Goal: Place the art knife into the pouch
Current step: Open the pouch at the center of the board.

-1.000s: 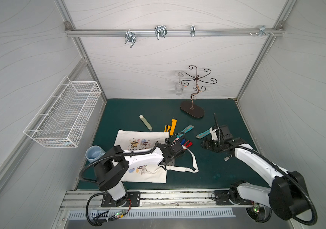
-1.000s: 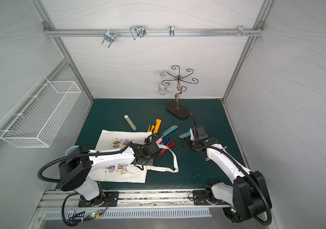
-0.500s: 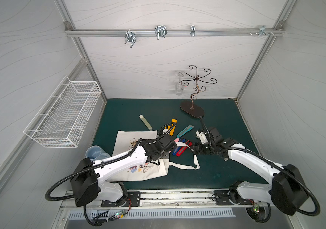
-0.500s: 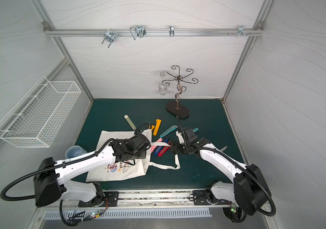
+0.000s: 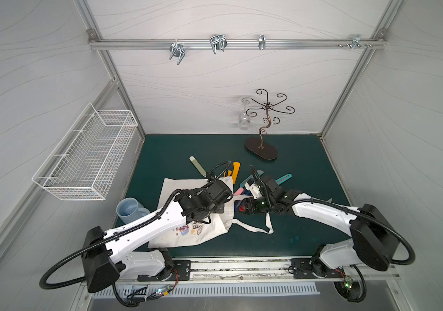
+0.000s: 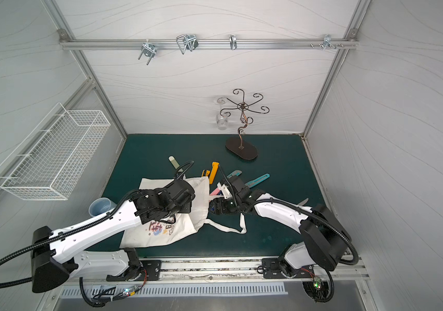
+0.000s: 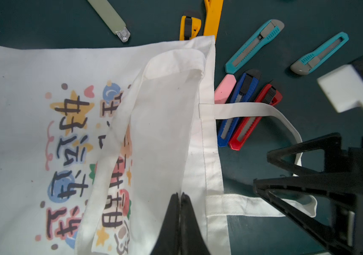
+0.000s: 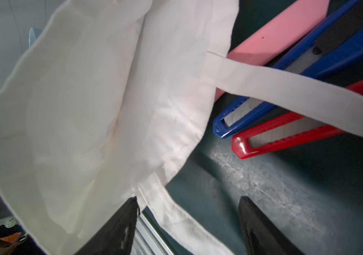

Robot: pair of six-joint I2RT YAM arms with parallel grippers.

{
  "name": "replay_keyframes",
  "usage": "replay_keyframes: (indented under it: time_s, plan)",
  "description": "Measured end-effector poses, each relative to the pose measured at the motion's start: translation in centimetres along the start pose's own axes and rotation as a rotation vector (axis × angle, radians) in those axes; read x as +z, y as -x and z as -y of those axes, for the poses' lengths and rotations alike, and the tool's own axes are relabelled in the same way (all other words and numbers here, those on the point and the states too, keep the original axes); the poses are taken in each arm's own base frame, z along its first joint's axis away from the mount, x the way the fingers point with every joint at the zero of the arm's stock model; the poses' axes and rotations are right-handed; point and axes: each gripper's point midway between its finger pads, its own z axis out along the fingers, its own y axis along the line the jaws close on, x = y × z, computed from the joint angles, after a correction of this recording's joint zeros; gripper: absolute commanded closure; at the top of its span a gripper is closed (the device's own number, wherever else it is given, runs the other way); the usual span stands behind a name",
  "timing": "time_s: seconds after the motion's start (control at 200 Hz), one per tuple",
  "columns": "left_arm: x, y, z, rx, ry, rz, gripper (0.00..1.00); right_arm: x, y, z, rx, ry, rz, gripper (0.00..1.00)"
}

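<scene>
Since the left fingers (image 7: 180, 212) pinch shut only the upper rim of the cream-white printed canvas pouch (image 7: 21, 66), the mouth could slip closed. The right fingers (image 5: 241, 208), spread and empty, straddle its white cloth handle (image 7: 242, 108), which crosses the red plastic art knife (image 7: 247, 129) on the dark green surface (image 7: 43, 17); grabbing may snag it.

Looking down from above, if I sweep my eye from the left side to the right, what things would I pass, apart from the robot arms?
In a top view: white wire basket → blue mug → cream pouch → metal stand.
</scene>
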Motion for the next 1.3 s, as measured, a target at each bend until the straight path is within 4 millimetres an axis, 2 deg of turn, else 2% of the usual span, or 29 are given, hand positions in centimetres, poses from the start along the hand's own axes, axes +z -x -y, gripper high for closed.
replay_keyframes:
  time_s: [0.16,0.375,0.615,0.77,0.855,0.96,1.06,1.131,1.161,1.301]
  plan:
    - [-0.7,0.6,-0.3,-0.004,-0.003,0.020,1.00,1.3,-0.5,0.2,0.081,0.016,-0.002,0.29]
    - [-0.9,0.9,-0.7,-0.004,0.006,0.031,1.00,2.2,-1.1,-1.0,0.109,0.037,-0.009,0.30]
    - [-1.8,1.6,-0.8,-0.008,0.003,0.056,1.00,4.3,-2.6,-0.2,0.150,0.009,-0.064,0.32]
    - [-2.5,2.2,-0.8,-0.007,-0.005,0.074,1.00,4.9,-2.4,-0.6,0.160,0.025,-0.056,0.33]
    - [-2.6,2.2,-0.9,-0.007,-0.004,0.078,1.00,5.4,-2.1,-0.7,0.175,0.039,-0.051,0.37]
    - [-2.7,2.2,-1.1,-0.009,0.001,0.081,1.00,6.2,-2.0,-0.7,0.204,0.057,-0.054,0.46]
    - [-2.8,2.3,-1.1,-0.010,0.001,0.081,1.00,6.8,-1.9,-1.1,0.224,0.080,-0.055,0.62]
    - [-3.0,2.5,-1.1,-0.012,-0.002,0.085,1.00,6.9,-1.8,-1.5,0.225,0.099,-0.053,0.91]
    - [-3.1,2.7,-1.0,-0.014,-0.005,0.089,1.00,6.8,-1.7,-1.7,0.224,0.106,-0.052,1.00]
    - [-4.2,3.7,-0.8,-0.019,-0.015,0.113,1.00,6.4,-0.5,-2.9,0.193,0.117,-0.035,1.00]
